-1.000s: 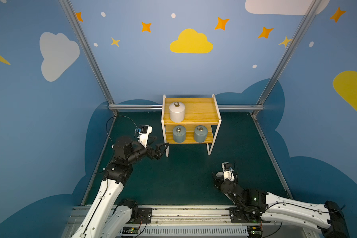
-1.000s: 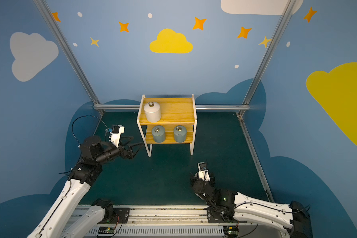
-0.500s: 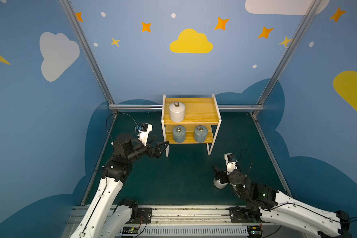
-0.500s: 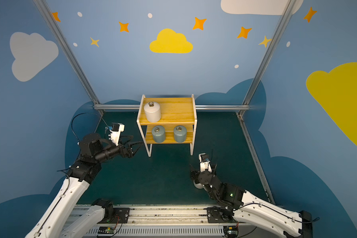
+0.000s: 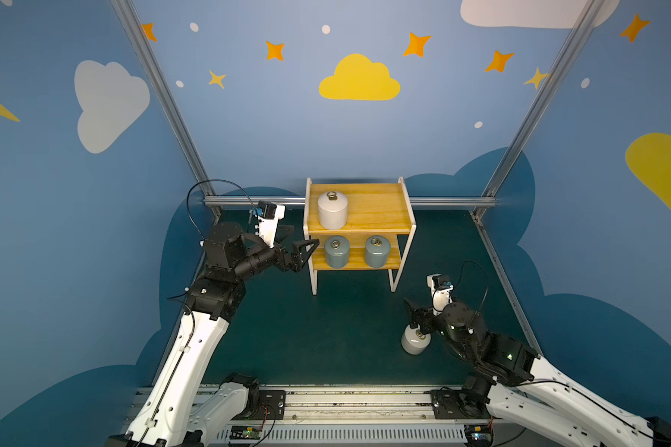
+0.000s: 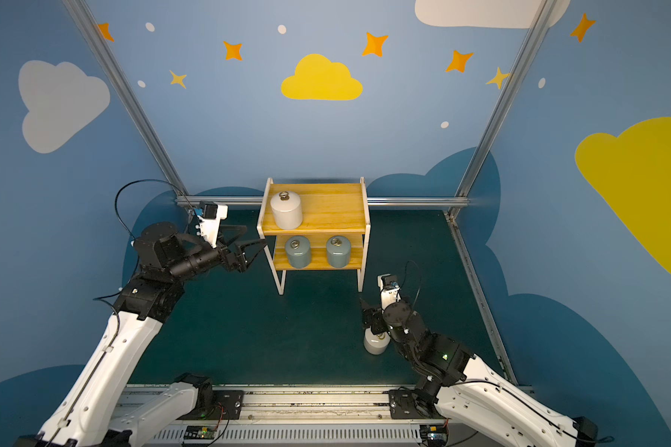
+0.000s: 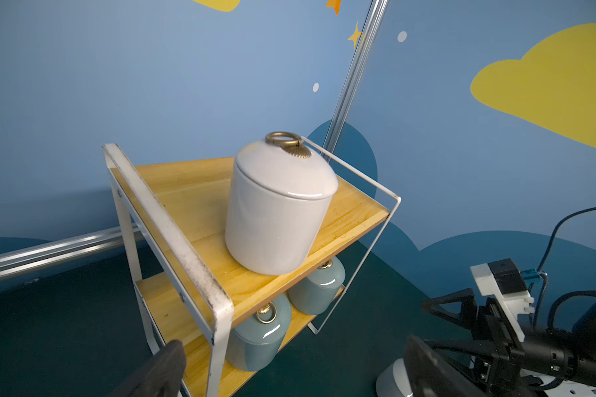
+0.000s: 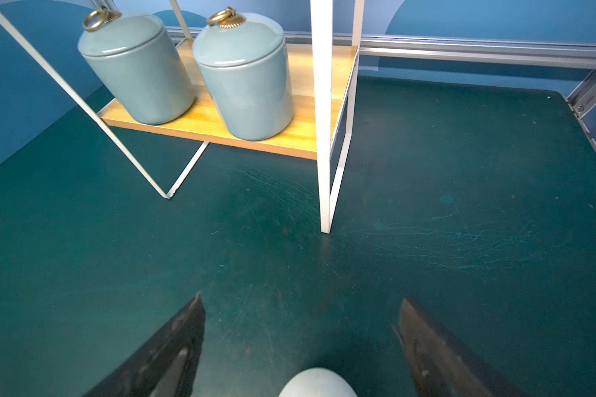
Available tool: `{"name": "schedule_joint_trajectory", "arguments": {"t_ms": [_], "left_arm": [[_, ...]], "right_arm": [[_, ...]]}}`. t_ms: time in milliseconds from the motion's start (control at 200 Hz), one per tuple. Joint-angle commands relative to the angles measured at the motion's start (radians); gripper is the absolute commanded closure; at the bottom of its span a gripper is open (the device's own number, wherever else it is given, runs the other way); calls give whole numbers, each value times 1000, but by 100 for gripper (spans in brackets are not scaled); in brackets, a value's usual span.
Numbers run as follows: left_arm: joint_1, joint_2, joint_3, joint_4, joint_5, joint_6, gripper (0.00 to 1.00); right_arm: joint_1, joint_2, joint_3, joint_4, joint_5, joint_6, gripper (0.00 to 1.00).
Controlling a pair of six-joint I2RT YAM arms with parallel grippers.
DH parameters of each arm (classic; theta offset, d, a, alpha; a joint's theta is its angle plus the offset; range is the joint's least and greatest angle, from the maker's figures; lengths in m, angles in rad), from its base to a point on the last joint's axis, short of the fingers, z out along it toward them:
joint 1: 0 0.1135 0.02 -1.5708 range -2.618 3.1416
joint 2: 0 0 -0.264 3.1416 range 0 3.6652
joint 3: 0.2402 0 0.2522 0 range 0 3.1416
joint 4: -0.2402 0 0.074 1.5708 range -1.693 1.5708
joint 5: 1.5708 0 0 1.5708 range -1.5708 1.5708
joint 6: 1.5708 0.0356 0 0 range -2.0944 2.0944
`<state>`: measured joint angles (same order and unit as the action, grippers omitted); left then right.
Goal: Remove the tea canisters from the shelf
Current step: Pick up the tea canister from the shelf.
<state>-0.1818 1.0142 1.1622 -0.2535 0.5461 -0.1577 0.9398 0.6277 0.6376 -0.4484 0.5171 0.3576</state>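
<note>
The shelf [image 5: 380, 216] stands at the back middle in both top views. One white tea canister [image 5: 332, 212] [image 7: 276, 209] sits on its top board. Two grey-blue tea canisters [image 5: 337, 252] [image 5: 377, 251] [image 8: 135, 65] [image 8: 245, 75] sit on the lower board. Another white tea canister [image 5: 414, 342] [image 6: 373, 344] [image 8: 315, 383] stands on the floor, right of the shelf. My right gripper [image 5: 417, 319] [image 8: 301, 301] hovers open just over and behind it, not touching. My left gripper [image 5: 306, 234] [image 7: 293, 345] is wide open and empty at the shelf's left end, level with the lower board.
The floor is a dark green mat [image 5: 326, 329]. Blue walls close in on three sides, with aluminium posts and a rail [image 5: 450, 201] behind the shelf. The arms' base rail [image 5: 345, 402] runs along the front edge.
My right gripper has lifted off the white canister on the floor, which now stands mostly in view. My left gripper has edged a little closer to the shelf's left end.
</note>
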Motion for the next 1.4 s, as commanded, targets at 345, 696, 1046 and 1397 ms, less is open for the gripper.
{"name": "schedule_joint_trajectory", "arguments": {"t_ms": [345,696,1046,1397], "left_arm": [[-74,158,185,27,-41,163,0],[-100,248,266,19,-43,222,0],[-108,324,313,13,-55,199,0],[-131,371,346,8,-66,221,0]], "right_arm": [[-161,31,70,-1,-160,-45,9],[-235,70,79,34,-238,-52,9],[-269,85,75,48,-274,-49,9],[-294,95,68,59,-305,-47,9]]}}
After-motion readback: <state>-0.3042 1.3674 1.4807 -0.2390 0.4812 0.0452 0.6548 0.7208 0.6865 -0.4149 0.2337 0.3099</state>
